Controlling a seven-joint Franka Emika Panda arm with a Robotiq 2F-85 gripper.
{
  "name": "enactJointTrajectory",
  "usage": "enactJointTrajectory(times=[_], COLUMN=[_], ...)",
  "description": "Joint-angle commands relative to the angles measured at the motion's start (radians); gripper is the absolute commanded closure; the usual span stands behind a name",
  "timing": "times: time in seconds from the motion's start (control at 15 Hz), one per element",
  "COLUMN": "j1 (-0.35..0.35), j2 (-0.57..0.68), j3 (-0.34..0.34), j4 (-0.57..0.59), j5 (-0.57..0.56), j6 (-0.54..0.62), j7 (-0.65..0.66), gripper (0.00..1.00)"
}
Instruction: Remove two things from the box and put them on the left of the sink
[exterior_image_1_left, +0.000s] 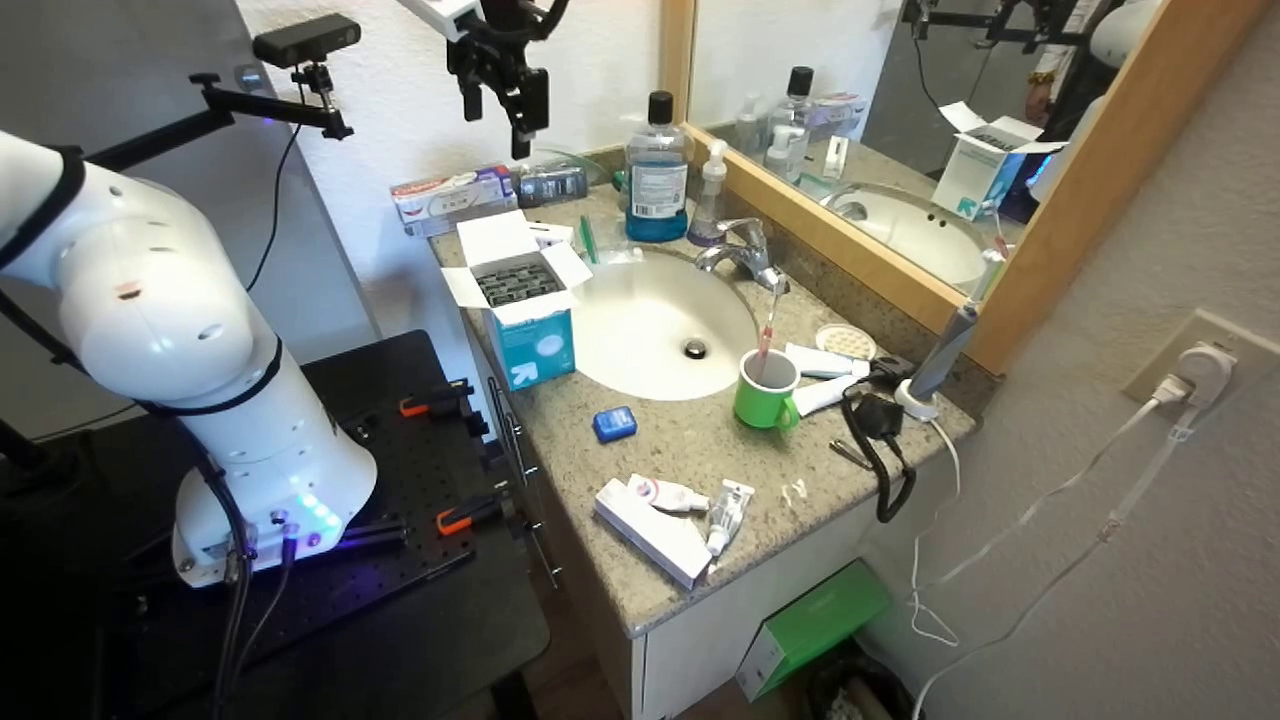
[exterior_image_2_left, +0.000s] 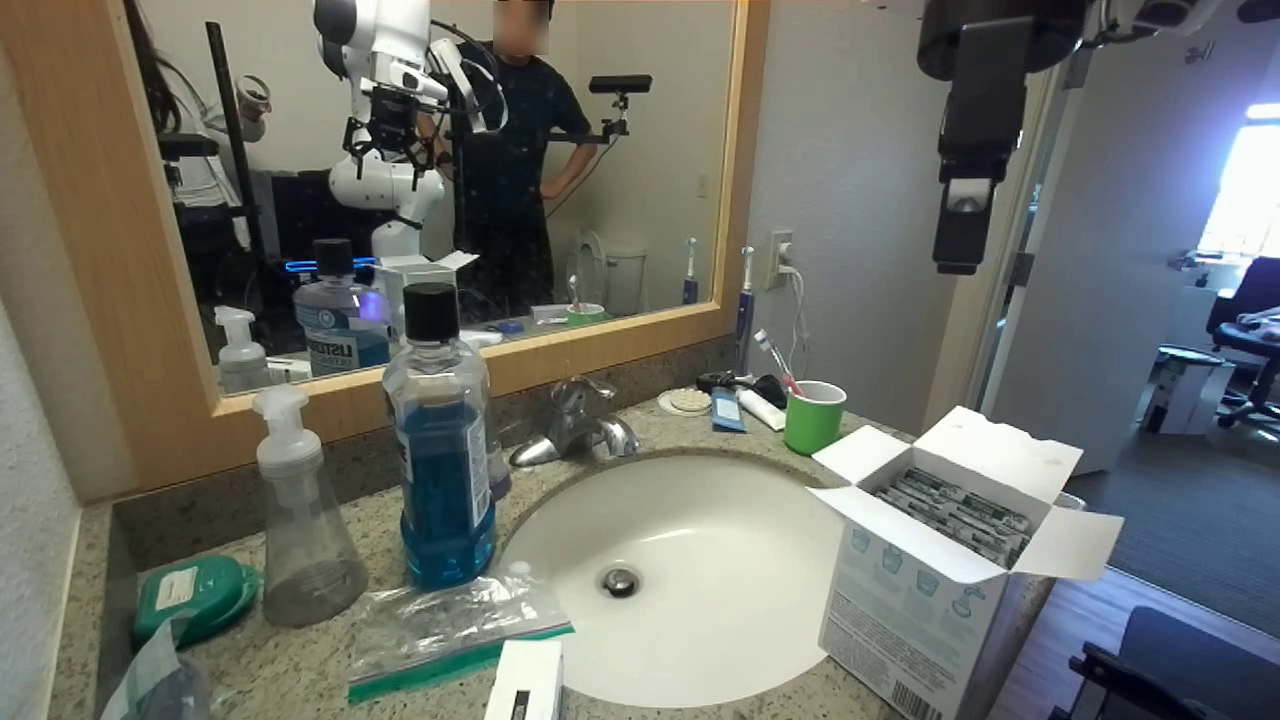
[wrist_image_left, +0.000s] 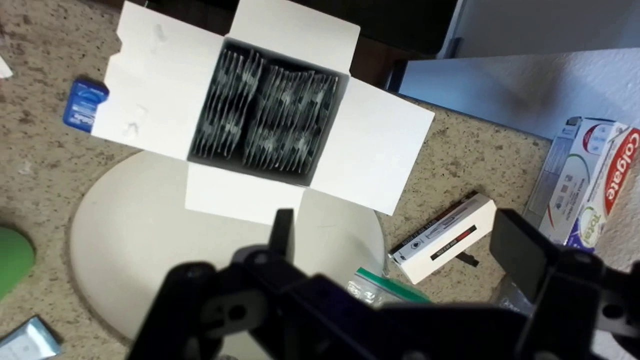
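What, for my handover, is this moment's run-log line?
gripper: open, empty, above counter | box: open, beside sink | packets: inside

Bathroom; sink (exterior_image_2_left: 700, 540), mirror (exterior_image_2_left: 670, 160); mouthwash (exterior_image_2_left: 447, 480) (electric toothbrush (exterior_image_2_left: 744, 315) too)

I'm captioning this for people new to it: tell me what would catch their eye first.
Probably the open teal-and-white cardboard box beside the oval white sink, its white flaps spread wide and thin greyish packets packed in rows inside. Next, likely the tall clear bottle of blue liquid near the wood-framed mirror, and the bright green cup by the sink, a toothbrush leaning in it.
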Motion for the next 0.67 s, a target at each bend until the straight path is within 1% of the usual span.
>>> enactJointTrajectory(times=[0.0,0.2,0.33,0.6], j1=[-0.025,-0.024,-0.030,-0.070], j2=[0.003,0.000,0.003,0.018], j3=[0.034,0.038,0.048,0.081], j4=[-0.002,-0.011,-0.015,-0.012], j5=[0.070,0.153,0.179,0.118], j6=[0.026,0.054,0.071,0.082], j7=[0.120,0.171,0.196,0.283], gripper=[0.00,0.00,0.00,0.00])
